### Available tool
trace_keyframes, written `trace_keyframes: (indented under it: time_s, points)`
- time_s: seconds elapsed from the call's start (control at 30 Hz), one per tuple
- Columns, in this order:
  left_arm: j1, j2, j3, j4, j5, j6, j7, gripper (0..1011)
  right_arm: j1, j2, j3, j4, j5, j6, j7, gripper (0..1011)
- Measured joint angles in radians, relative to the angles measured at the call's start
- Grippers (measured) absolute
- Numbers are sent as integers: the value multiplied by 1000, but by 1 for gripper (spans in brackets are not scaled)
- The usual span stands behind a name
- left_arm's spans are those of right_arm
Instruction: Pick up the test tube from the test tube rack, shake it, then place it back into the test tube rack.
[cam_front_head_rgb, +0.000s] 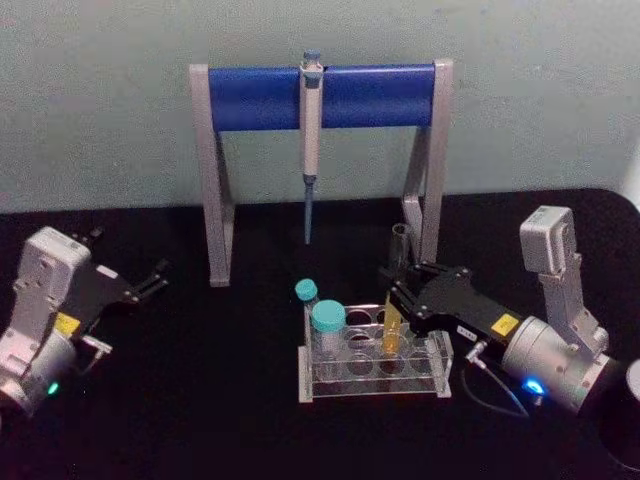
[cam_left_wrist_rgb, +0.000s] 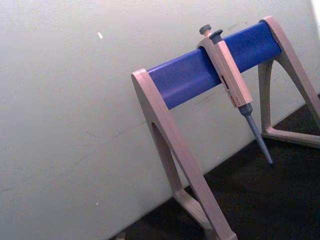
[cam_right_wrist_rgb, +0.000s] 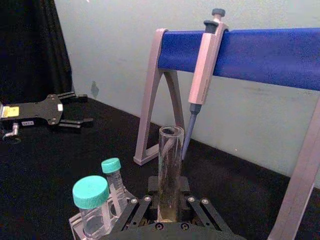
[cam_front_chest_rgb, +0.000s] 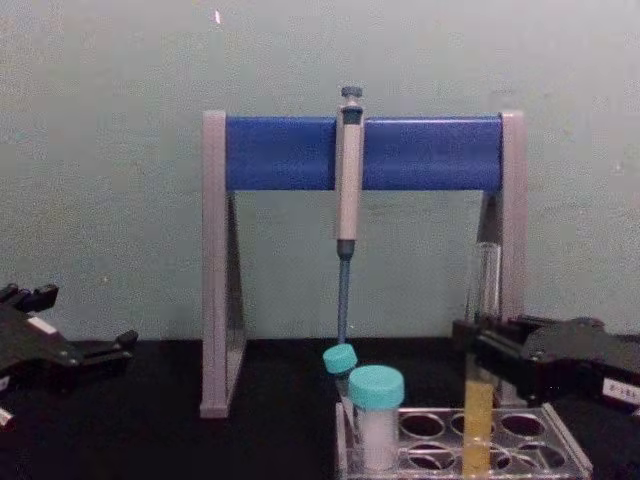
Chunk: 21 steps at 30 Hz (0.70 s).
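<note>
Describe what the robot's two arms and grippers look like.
Both arms are light grey metal, each with a boxy grey block at the wrist. The left gripper and right gripper are flat black plates with thin black jaws, each carrying a small yellow label. A green light glows on the left arm, a blue one on the right, where a thin grey cable loops out.

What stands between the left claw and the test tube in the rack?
In the head view, the two teal-capped tubes stand in the test tube rack between the left claw and the test tube; otherwise bare black table.
</note>
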Motion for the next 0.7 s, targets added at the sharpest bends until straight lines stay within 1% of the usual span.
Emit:
trace_keyframes:
  time_s: [0.3, 0.7]
  points:
    - [0, 0, 0, 0, 0, 0, 0, 1009, 3, -8, -3, 16, -4, 2, 0, 238]
    - [0, 0, 0, 0, 0, 0, 0, 1009, 3, -9, -4, 17, -17, 2, -7, 238]
